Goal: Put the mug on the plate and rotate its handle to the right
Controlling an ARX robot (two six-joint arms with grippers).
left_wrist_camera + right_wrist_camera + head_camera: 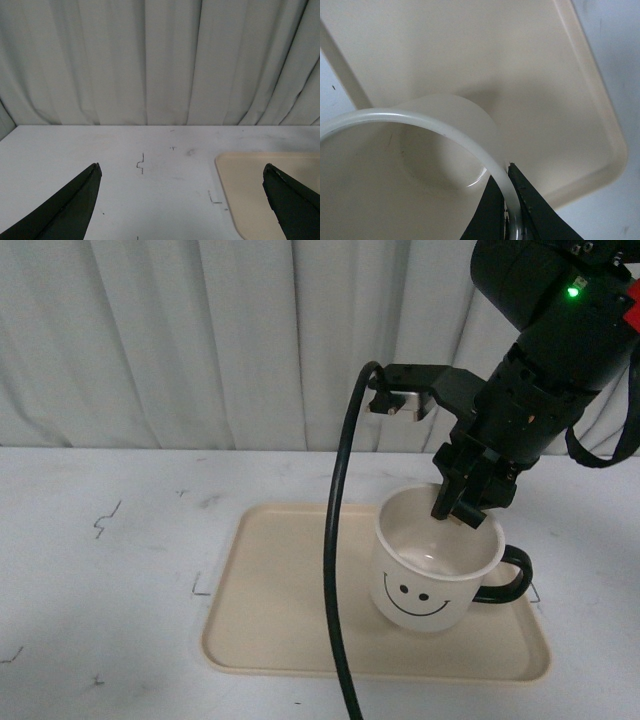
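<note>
The mug (437, 562) is seen upright on the right half of the plate (285, 585), and its base appears to rest on the plate's surface. The plate is laid flat on the white table (100, 580), in front of a pale curtain (200, 340). The smiley face (415, 598) is turned toward the front camera, and the handle (510, 576) is directed to the robot's right, above the plate's right edge.

The right end effector (461, 506) is closed on the far side of the mug's rim. In the right wrist view the rim (506, 192) is pinched between two dark fingers (540, 217), one inside the mug (395, 170) and one outside, with the plate (520, 60) visible beneath. A thick black cable (334, 590) is hung in an arc in front of the plate's middle.

The left end effector (182, 170) is held wide open over the bare table (100, 150), with nothing between its fingers (75, 205). A corner of the plate (250, 185) is seen just beside one finger.
</note>
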